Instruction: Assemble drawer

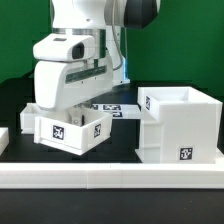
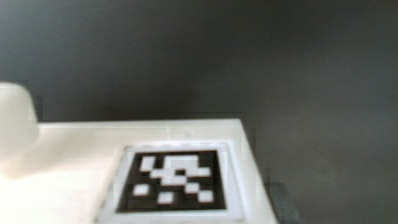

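Observation:
The tall white drawer housing (image 1: 180, 125) stands open-topped at the exterior view's right, with a tag low on its front. A small white tray (image 1: 70, 130) with a tag on its front sits tilted at the exterior view's left. My gripper (image 1: 68, 110) reaches down into this tray and a finger shows above the tray's wall. The tray looks held by that wall. In the wrist view the tray's tagged white face (image 2: 175, 180) fills the lower part, very close. A dark blurred finger (image 2: 295, 203) shows beside it. A second tray (image 1: 3, 141) peeks in at the left edge.
The marker board (image 1: 118, 107) lies flat on the black table behind the tray and housing. A long low white rail (image 1: 110, 178) runs along the front. A green wall stands behind. A white rounded shape (image 2: 15, 120) blocks one side of the wrist view.

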`<state>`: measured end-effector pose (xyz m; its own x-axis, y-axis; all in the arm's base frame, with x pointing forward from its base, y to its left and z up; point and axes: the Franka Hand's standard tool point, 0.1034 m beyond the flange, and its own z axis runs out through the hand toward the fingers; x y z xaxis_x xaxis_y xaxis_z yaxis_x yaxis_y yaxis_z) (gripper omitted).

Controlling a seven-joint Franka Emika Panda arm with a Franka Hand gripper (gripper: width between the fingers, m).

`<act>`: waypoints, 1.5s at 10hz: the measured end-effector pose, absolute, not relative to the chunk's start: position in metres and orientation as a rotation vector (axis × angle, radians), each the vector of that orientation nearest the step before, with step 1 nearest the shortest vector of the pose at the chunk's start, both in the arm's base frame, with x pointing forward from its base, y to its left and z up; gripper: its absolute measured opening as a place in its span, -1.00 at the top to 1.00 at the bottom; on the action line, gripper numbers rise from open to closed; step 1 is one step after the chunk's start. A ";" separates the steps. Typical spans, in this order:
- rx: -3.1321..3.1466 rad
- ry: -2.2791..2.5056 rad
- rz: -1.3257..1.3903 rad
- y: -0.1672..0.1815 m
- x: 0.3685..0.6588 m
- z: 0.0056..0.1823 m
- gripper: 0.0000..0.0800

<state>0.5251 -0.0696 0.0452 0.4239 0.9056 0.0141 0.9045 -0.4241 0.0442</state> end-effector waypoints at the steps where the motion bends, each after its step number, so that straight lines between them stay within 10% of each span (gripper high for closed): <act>1: 2.568 1.748 0.047 -0.071 0.525 0.045 0.90; 15: 2.411 2.016 -0.027 -0.039 0.517 0.029 0.90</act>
<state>0.5174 -0.0389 0.0288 0.1770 0.9841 -0.0123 0.9841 -0.1772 -0.0121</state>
